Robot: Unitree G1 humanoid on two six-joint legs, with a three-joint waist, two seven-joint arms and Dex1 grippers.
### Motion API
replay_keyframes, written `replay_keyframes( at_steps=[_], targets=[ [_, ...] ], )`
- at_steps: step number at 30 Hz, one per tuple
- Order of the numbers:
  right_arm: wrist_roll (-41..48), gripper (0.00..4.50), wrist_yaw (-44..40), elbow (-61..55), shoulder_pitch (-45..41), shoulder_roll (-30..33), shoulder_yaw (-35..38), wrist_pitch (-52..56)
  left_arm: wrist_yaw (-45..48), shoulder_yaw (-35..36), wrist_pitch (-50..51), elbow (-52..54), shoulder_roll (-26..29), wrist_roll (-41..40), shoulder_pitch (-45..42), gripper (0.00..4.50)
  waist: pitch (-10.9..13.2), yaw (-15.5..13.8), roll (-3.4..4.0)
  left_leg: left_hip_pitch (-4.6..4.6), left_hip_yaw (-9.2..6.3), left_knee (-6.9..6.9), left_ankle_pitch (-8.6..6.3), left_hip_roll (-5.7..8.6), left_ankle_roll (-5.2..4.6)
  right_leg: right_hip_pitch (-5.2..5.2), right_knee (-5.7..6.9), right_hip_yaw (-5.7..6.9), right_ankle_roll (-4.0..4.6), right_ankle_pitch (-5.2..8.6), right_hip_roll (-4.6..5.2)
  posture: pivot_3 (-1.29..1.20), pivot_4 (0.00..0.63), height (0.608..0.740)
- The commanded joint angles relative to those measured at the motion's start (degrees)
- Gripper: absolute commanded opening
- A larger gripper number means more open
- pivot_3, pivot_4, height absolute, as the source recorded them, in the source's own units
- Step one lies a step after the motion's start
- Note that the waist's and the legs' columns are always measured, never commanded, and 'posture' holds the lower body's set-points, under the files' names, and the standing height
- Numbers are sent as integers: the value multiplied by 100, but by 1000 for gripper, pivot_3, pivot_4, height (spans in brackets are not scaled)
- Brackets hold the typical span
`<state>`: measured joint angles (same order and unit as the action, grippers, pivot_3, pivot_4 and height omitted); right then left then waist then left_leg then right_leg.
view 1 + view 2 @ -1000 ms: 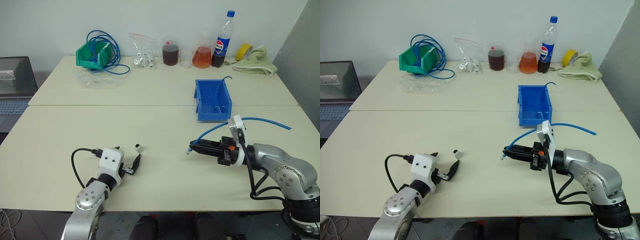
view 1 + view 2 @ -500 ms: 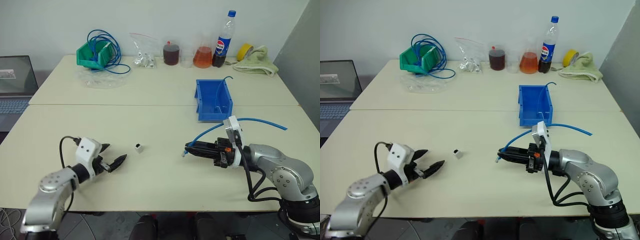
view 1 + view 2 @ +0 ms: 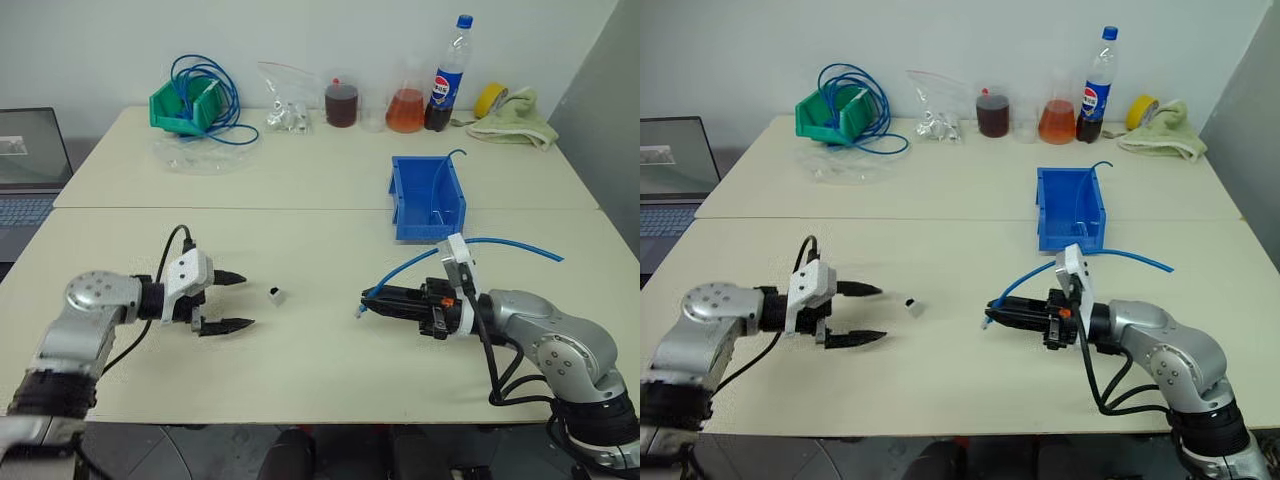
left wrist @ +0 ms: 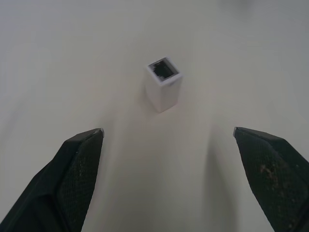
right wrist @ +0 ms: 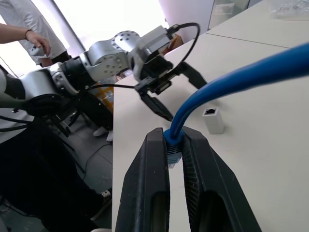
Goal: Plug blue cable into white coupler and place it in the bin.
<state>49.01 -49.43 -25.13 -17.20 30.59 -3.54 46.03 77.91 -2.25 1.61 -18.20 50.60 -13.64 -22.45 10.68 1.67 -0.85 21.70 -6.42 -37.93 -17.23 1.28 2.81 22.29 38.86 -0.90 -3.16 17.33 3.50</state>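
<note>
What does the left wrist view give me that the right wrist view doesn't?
Left wrist view: the coupler's dark socket faces up, and it stands untouched ahead of the open left gripper.

Right wrist view: the right gripper is shut on the blue cable at its plug end, and a person stands beyond the table.

Both: the coupler upright on the bare table, with the left gripper's fingers apart.

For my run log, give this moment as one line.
left gripper: open, facing small white coupler | right gripper: shut on thin blue cable
</note>
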Motion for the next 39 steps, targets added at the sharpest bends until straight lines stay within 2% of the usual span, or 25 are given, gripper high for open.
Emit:
replay_keyframes(
  at_steps=[1,12,18,27,33,39],
  targets=[
    [134,108,11,-227,-65,-9,40,17,324,-219,-677,-507,-171,222,-325,4500,0,8,0,1,0,0,0,1,0,0,0,-1,0,0,1,0,150,740],
    [160,108,-6,-236,-124,14,9,120,449,-436,-1560,-1716,-603,599,-1067,4500,0,17,-1,5,-2,-4,1,2,-1,4,6,4,0,0,0,0,150,740],
    [165,108,-37,-219,-145,59,42,148,521,-367,-1422,-1686,-689,515,-1039,4500,0,25,-1,5,-4,-5,1,1,-1,4,8,4,0,0,0,0,150,740],
    [170,108,-44,-250,-78,83,73,151,111,117,-331,-71,-618,-91,182,4500,0,32,-1,4,-8,-6,1,-2,-1,4,10,1,0,0,0,0,150,740],
    [157,108,-59,-213,-108,55,25,134,-993,264,284,992,-1019,-114,895,4500,0,4,-1,3,-11,-9,1,-3,-1,2,10,1,0,0,4,0,150,740],
    [132,108,-110,-159,-163,56,-4,131,-1841,296,373,1244,-1390,22,1043,4500,-1,1,-1,3,-11,-12,1,0,-1,0,11,3,0,-1,4,0,150,740]
  ],
)
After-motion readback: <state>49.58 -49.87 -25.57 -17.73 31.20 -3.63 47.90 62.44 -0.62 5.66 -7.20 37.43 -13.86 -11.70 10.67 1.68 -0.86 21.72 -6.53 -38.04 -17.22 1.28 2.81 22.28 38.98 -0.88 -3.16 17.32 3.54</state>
